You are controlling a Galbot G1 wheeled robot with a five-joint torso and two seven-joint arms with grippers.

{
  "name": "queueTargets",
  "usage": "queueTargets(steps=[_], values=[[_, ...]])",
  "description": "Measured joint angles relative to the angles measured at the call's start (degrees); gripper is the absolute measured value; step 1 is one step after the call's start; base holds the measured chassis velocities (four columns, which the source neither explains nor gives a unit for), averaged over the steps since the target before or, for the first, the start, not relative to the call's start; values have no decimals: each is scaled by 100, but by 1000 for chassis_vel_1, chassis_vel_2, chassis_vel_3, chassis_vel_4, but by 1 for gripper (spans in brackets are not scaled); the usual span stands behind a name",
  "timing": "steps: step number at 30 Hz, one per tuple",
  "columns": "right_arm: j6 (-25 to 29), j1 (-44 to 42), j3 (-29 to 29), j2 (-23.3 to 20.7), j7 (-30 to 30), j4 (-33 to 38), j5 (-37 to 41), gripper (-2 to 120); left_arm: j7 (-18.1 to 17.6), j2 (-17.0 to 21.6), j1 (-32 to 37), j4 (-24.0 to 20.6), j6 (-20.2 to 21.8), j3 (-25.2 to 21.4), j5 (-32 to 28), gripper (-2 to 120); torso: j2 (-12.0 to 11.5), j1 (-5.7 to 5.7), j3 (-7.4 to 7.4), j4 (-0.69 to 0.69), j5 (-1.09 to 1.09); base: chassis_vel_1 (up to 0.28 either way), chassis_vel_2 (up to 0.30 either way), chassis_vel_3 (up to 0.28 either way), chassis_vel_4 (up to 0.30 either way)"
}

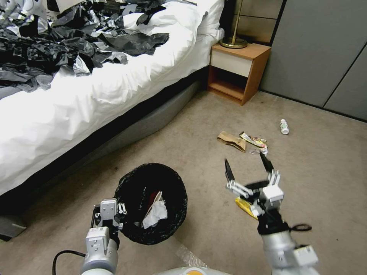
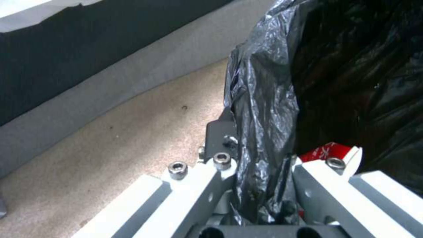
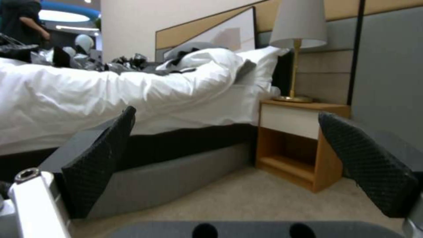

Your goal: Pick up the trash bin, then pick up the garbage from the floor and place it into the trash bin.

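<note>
The left gripper (image 1: pixel 121 214) is clenched on the trash bin (image 1: pixel 153 202) rim at nine o'clock; the right gripper (image 1: pixel 247 165) is spread empty above the yellow wrapper (image 1: pixel 244 206); collection is judged underway; a descent onto litter is called for.

My head camera looks down from high up at the brown carpet floor (image 1: pixel 183 126). My left wrist camera sits very close to the crinkly black bag (image 2: pixel 264 109). My right wrist camera looks low across the floor at the small wooden bedside table (image 3: pixel 304 142), which the head view shares.
</note>
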Motion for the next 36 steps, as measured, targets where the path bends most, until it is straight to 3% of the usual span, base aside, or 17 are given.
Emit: queueTargets(steps=[9, 17, 24, 27, 29, 33, 36], values=[[15, 34, 100, 107, 24, -176, 68, 100, -3, -16, 30, -1, -4, 2, 4, 0, 0, 0, 1, 0, 0, 0, 0, 0, 0], [-839, 891, 809, -254, -261, -710, 370, 100, -8, -17, 73, -56, -16, -4, 35, 0, 0, 0, 1, 0, 1, 0, 0, 0, 0], [-1119, 1715, 779, -1079, -536, -2128, 475, 100, -9, -51, 121, -106, -36, 28, 106, 0, 0, 0, 1, 1, 1, 0, 0, 0, 0], [-1055, 1888, 649, -1219, -582, -2642, 350, 100, -9, -65, 126, -126, -43, 38, 119, 0, 0, 0, 1, 1, 2, 0, 0, 0, 0], [-911, 2159, 460, -1334, -758, -3516, 146, 100, -11, -76, 152, -158, -52, 45, 161, 0, 0, 0, 1, 1, 1, 0, 0, 0, 0], [-782, 2333, 364, -1381, -1043, -4166, 17, 100, -13, -87, 177, -167, -62, 44, 187, 0, 0, 0, 1, -1, 3, 0, 0, 0, 0], [-208, 2704, 343, -1264, -1614, -5149, -247, 100, -13, -110, 228, -175, -100, 66, 240, 0, 0, 0, 1, 0, -2, 0, 0, 0, 0]])
